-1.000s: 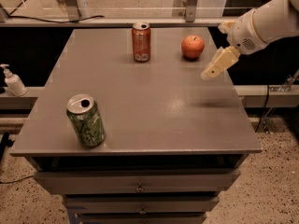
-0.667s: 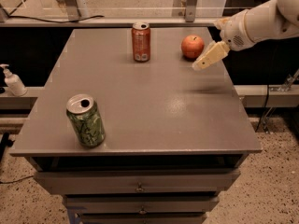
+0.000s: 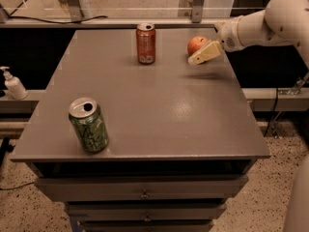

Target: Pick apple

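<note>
The apple (image 3: pixel 195 43) is small, round and red-orange. It sits on the grey table (image 3: pixel 145 115) near the far right edge. My gripper (image 3: pixel 199 57) reaches in from the right on a white arm (image 3: pixel 260 23). Its cream tip lies just in front of the apple's lower right side and overlaps it in the camera view. I cannot tell whether it touches the apple.
An orange-red soda can (image 3: pixel 146 43) stands upright left of the apple at the back. A green can (image 3: pixel 89 125) stands near the front left corner. A white pump bottle (image 3: pixel 13 83) is off the table to the left. Drawers (image 3: pixel 145 195) lie below the tabletop.
My gripper has moved left and toward the back of the table. It now overlaps the apple's right side. The apple and both cans have not moved.
</note>
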`<action>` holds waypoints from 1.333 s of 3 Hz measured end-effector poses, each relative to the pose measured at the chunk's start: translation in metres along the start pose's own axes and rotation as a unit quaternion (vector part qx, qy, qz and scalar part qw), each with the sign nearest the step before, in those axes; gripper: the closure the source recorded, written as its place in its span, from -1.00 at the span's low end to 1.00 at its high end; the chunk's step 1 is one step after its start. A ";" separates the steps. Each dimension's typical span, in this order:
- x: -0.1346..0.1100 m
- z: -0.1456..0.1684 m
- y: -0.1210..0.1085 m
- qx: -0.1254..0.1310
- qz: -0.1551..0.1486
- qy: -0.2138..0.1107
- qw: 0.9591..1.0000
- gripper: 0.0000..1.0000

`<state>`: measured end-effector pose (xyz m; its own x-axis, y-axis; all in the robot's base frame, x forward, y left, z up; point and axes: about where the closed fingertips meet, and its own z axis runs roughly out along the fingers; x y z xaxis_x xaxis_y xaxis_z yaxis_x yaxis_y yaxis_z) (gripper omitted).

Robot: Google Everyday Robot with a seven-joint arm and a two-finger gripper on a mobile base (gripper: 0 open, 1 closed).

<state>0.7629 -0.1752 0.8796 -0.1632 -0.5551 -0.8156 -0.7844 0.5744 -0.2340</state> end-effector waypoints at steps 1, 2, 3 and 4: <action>0.005 0.026 -0.011 -0.004 0.029 -0.011 1.000 -1.00; 0.009 0.036 -0.016 -0.009 0.052 -0.011 0.999 -0.65; 0.011 0.028 -0.019 -0.008 0.062 -0.017 0.998 -0.17; 0.008 0.015 -0.006 -0.025 0.061 -0.031 0.997 0.30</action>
<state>0.7753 -0.1742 0.8667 -0.2226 -0.4443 -0.8678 -0.7899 0.6039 -0.1065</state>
